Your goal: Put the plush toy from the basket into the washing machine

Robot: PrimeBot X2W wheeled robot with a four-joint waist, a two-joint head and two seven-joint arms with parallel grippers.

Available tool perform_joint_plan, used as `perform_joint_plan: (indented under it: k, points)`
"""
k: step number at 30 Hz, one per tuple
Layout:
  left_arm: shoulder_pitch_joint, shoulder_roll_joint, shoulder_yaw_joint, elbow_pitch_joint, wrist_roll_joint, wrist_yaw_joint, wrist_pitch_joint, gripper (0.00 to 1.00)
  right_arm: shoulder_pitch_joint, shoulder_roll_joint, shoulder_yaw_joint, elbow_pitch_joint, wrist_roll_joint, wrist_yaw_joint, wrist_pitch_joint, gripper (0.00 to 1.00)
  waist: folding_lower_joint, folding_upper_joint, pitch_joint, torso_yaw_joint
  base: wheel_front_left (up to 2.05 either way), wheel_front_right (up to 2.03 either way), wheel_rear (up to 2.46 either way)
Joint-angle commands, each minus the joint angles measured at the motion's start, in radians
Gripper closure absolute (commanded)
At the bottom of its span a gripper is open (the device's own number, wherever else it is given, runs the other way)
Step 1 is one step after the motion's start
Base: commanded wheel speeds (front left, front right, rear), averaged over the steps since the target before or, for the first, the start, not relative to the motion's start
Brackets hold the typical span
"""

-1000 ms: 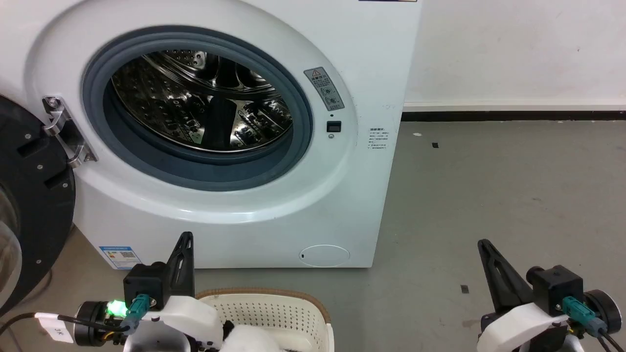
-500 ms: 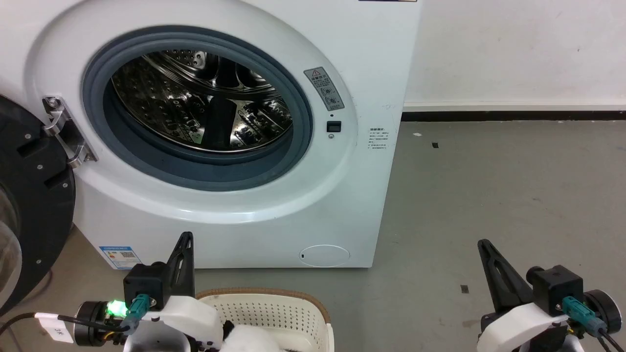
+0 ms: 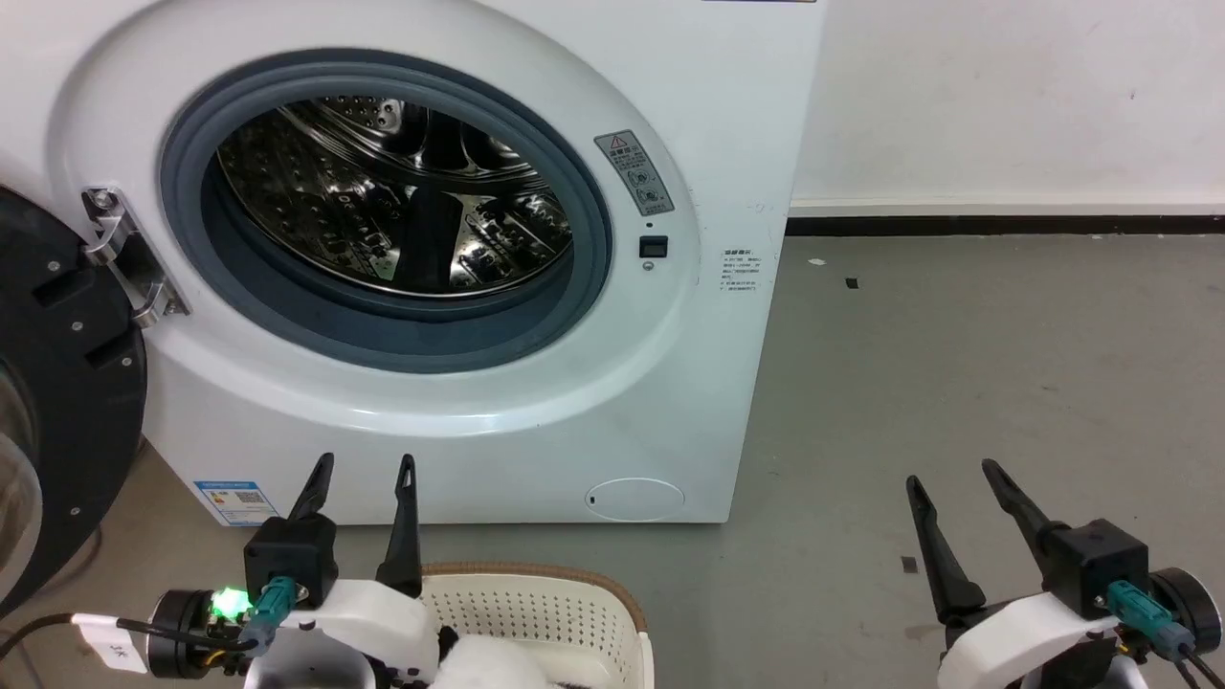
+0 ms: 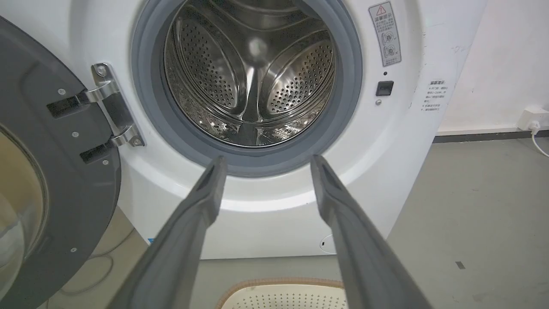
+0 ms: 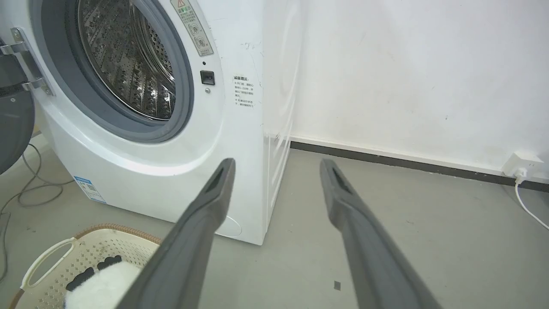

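At the far left the dark door (image 3: 57,402) of the washing machine (image 3: 670,383) hangs open. The left claw (image 3: 366,461) is spread, holding nothing, beside the basket (image 3: 536,574) where the plush toy (image 3: 488,665) lies (mostly cut off). The right claw (image 3: 952,474), over the floor (image 3: 957,364), is likewise spread and empty.

Sparse laundry room, front-loading washing machine (image 3: 670,402), bare grey floor (image 3: 1005,383), plain white wall (image 3: 1005,96)

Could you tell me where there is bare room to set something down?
Free: the grey floor right of the washing machine, up to the skirting; the drum too. Crowded: the open door and cables at left, the basket by the left gripper.
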Motion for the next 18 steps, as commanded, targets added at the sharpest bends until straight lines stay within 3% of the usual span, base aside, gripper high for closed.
perform_joint_plan:
  k: [1,18]
  points:
    - [-0.003,0.000,-0.005,0.004,-0.004,0.009,-0.013,0.00,0.000,0.000,-0.009,-0.004,0.010,0.000,-0.011,0.00,0.0000,0.0000,0.001,0.000,0.00,0.00,0.00]
    - [-0.086,0.008,-0.038,0.154,-0.020,-0.022,-0.043,0.00,-0.021,0.000,-0.038,-0.020,0.038,0.000,-0.044,0.00,0.0000,0.0000,0.055,0.001,0.00,0.00,0.00]
